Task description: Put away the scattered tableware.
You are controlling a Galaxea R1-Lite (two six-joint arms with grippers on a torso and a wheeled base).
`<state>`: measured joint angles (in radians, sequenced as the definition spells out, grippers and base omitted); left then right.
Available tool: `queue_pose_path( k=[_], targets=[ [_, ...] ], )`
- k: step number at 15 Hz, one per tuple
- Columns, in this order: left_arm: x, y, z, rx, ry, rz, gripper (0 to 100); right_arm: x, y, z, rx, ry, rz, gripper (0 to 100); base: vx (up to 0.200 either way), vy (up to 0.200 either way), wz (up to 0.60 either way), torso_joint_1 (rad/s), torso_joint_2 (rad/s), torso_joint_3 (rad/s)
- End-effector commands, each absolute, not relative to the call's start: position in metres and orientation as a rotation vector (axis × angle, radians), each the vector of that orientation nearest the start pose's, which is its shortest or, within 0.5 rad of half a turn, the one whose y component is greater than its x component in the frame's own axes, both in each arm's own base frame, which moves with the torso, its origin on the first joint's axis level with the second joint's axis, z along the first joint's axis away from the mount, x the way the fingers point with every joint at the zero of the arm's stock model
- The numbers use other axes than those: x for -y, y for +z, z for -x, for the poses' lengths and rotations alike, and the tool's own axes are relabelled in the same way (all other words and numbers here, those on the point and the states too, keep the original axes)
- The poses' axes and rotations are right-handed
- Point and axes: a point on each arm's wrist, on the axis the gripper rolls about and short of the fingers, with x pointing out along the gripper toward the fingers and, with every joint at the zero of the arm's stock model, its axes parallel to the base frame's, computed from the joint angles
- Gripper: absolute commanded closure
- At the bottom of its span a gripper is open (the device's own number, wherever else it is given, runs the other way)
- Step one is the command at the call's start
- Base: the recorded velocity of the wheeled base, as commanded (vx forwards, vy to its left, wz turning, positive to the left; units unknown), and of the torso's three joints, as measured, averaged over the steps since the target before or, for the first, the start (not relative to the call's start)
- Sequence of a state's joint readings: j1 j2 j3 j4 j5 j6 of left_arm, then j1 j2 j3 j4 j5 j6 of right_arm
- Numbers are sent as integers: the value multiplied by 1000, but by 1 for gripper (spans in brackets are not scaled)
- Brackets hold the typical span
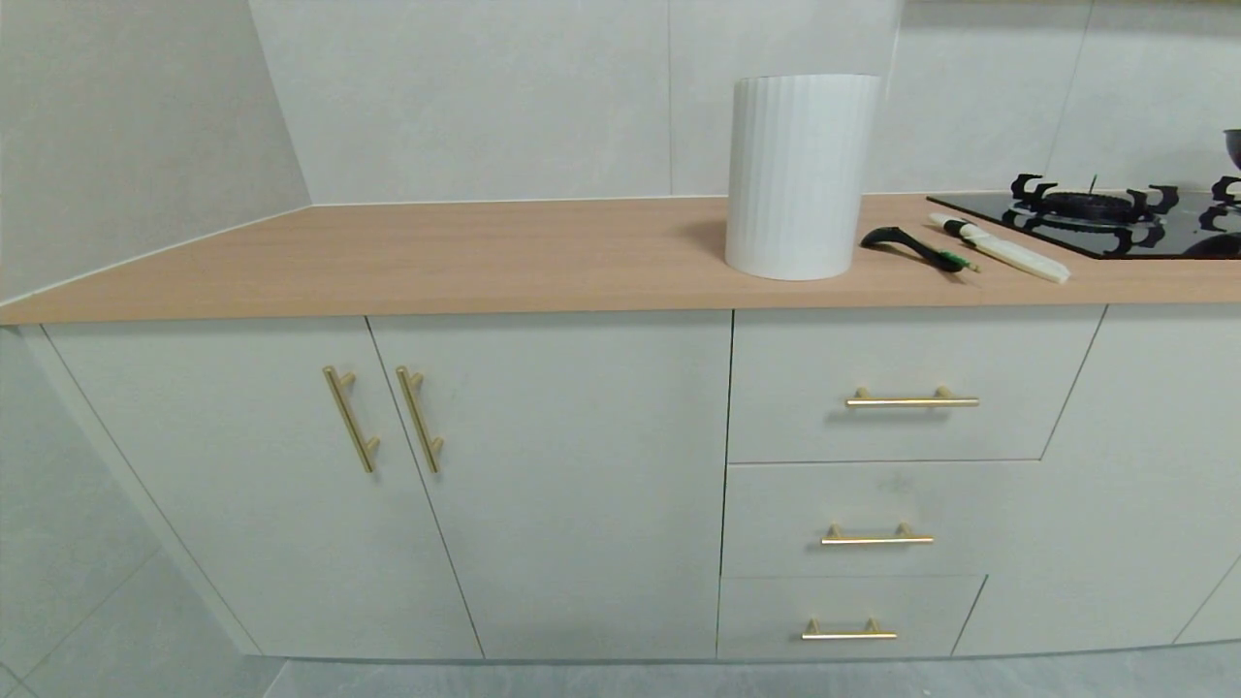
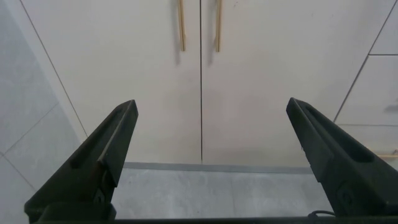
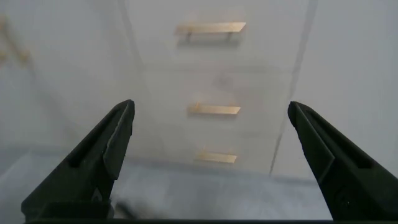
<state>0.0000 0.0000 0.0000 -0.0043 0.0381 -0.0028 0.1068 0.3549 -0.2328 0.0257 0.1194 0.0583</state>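
Head view: black utensil (image 1: 916,248) and white-sheathed knife (image 1: 1001,249) loose on the wooden counter (image 1: 436,254), side by side, just beside the ribbed white holder (image 1: 800,174) and near the hob (image 1: 1096,221). Neither one inside the holder or anywhere else tidy. Judged as barely begun: both pieces yet to be picked up and stowed. Drawers (image 1: 902,388) and cabinet doors (image 1: 388,465) all closed.

Left wrist view: left gripper (image 2: 211,107) spread wide, nothing between its fingers, low in front of the cabinet doors (image 2: 199,81), floor below.

Right wrist view: right gripper (image 3: 211,107) likewise fully open and empty, facing the drawers (image 3: 214,68). Both pincers apparently below counter level and well apart from the tableware, so probably a lift needed before any grasp.
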Motion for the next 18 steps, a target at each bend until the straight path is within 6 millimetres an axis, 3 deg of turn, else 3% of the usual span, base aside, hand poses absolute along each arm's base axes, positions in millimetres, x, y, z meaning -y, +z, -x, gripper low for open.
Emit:
queue_pose_path(
  k=[1,3,4,5,6,9,10,11,14,18],
  targets=[
    [-1,76,23,5,38,3,0,-18,151,-83,-508,304,-30,0,0,0,0,0,0,0],
    [-1,76,23,5,38,3,0,-25,147,-119,-597,298,-23,0,0,0,0,0,0,0],
    [-1,76,23,5,38,3,0,-30,139,-149,-671,295,-17,0,0,0,0,0,0,0],
    [-1,76,23,5,38,3,0,-32,133,-161,-706,295,-13,0,0,0,0,0,0,0],
    [-1,76,23,5,38,3,0,-37,118,-187,-762,300,5,0,0,0,0,0,0,0],
    [-1,76,23,6,38,3,0,-45,89,-236,-792,292,10,0,0,0,0,0,0,0],
    [-1,76,23,5,38,3,0,-46,84,-242,-799,290,11,0,0,0,0,0,0,0],
    [-1,76,23,5,38,3,0,-50,65,-260,-814,281,16,0,0,0,0,0,0,0],
    [-1,76,23,5,38,3,0,-55,25,-289,-815,213,50,0,0,0,0,0,0,0],
    [-1,76,23,5,38,3,0,-56,-13,-304,-735,156,57,0,0,0,0,0,0,0]
  ],
)
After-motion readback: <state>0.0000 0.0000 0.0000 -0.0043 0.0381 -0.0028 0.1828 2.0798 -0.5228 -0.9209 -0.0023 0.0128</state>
